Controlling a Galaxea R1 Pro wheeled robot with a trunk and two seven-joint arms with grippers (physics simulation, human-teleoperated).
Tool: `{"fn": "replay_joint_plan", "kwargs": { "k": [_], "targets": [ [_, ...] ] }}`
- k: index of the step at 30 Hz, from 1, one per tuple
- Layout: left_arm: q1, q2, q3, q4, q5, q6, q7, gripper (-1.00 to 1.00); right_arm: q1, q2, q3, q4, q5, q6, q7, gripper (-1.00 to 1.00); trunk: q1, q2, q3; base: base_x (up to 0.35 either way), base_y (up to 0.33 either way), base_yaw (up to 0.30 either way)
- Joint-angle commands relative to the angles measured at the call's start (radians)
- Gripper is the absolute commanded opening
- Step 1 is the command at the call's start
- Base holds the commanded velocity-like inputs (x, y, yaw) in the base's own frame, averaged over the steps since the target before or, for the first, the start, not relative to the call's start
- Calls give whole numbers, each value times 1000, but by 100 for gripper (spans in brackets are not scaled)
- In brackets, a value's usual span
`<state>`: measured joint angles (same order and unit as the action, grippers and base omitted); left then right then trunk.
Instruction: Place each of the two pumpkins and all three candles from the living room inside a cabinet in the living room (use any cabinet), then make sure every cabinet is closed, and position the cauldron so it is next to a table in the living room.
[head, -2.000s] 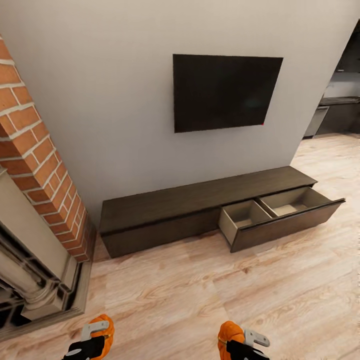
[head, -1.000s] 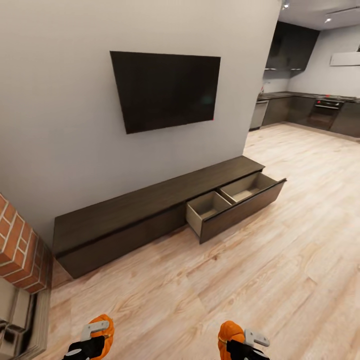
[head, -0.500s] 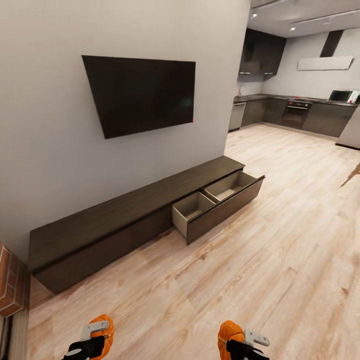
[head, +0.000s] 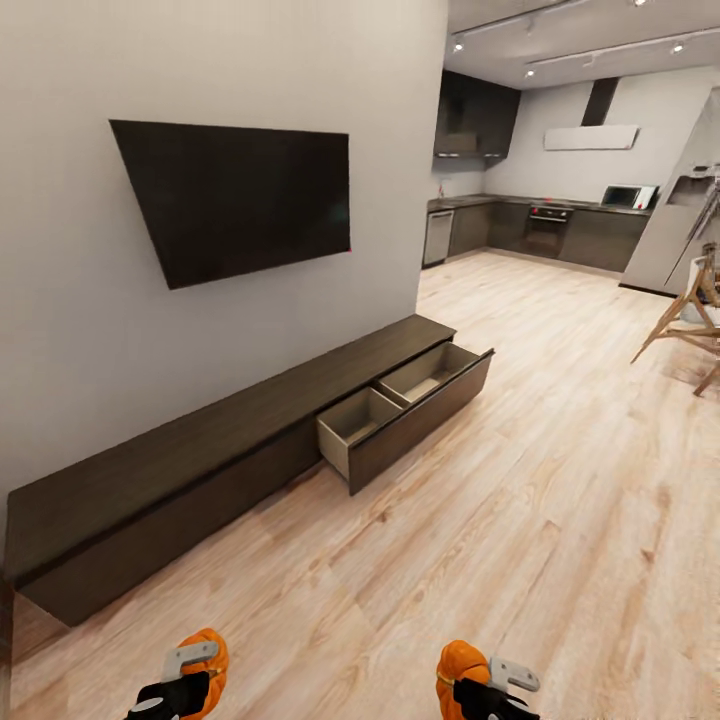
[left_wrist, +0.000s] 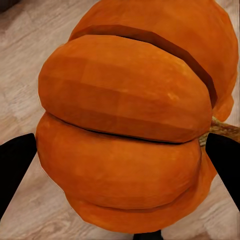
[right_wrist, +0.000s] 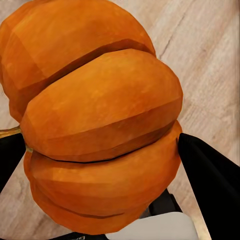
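Note:
Each gripper holds an orange ribbed pumpkin. At the bottom of the head view my left gripper (head: 190, 672) is shut on one pumpkin (head: 209, 650), and my right gripper (head: 478, 680) is shut on the other pumpkin (head: 458, 665). Up close, the left pumpkin (left_wrist: 130, 120) sits between black fingers (left_wrist: 15, 165), and the right pumpkin (right_wrist: 100, 125) likewise between its fingers (right_wrist: 210, 185). The long dark-brown cabinet (head: 200, 440) runs along the wall ahead, its right drawer (head: 405, 405) pulled open and showing two empty compartments. Candles, cauldron and table are out of view.
A black TV (head: 235, 195) hangs on the grey wall above the cabinet. Light wood floor (head: 520, 520) stretches between me and the cabinet. A dark kitchen (head: 540, 225) lies beyond at the back right. Wooden chair legs (head: 690, 320) stand at the right edge.
The camera has turned right: the fireplace and brick column left the picture, the cabinet shifted left, and the kitchen and chair came into view. Both grippers keep their pumpkins.

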<state>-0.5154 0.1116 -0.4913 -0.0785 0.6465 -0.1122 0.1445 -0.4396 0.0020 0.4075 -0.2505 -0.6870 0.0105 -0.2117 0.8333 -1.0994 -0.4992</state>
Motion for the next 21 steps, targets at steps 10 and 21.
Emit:
{"fn": "replay_joint_plan", "kwargs": {
  "k": [10, 21],
  "targets": [
    [0, 0, -9, -1, 6, -1, 4, -100, -1, -1, 8, -1, -8, 2, -5, -100, 0, -1, 7, 0, 0, -252],
    [0, 0, -9, -1, 6, -1, 4, -100, -1, -2, 8, -2, -8, 2, -5, -100, 0, -1, 9, 0, 0, -277]
  ]
}}
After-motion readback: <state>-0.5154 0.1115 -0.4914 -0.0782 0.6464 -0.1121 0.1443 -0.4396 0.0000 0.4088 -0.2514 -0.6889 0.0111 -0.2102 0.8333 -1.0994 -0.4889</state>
